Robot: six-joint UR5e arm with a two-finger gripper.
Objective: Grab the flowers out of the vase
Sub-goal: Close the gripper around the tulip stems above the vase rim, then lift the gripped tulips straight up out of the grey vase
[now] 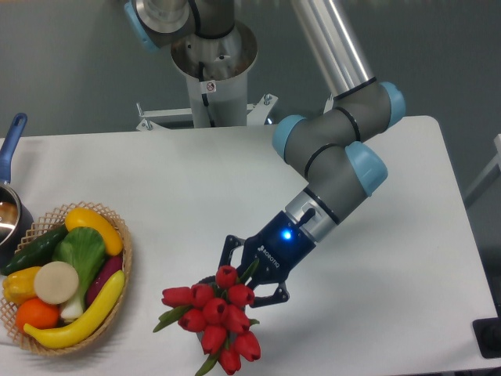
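The flowers [213,315], a bunch of red tulip buds with green stems and leaves, hang near the table's front edge, left of centre. My gripper [249,279] comes in from the upper right and is shut on the flowers where the stems gather, its dark fingers [229,249] on either side of the topmost buds. A blue light glows on the gripper body. The vase shows only partly in this view; the bunch and the gripper cover the rest of it.
A woven basket [121,235] with toy vegetables stands at the left edge of the white table [391,298]. A pot with a blue handle [11,141] sits behind it. The arm's base column [211,70] rises at the back.
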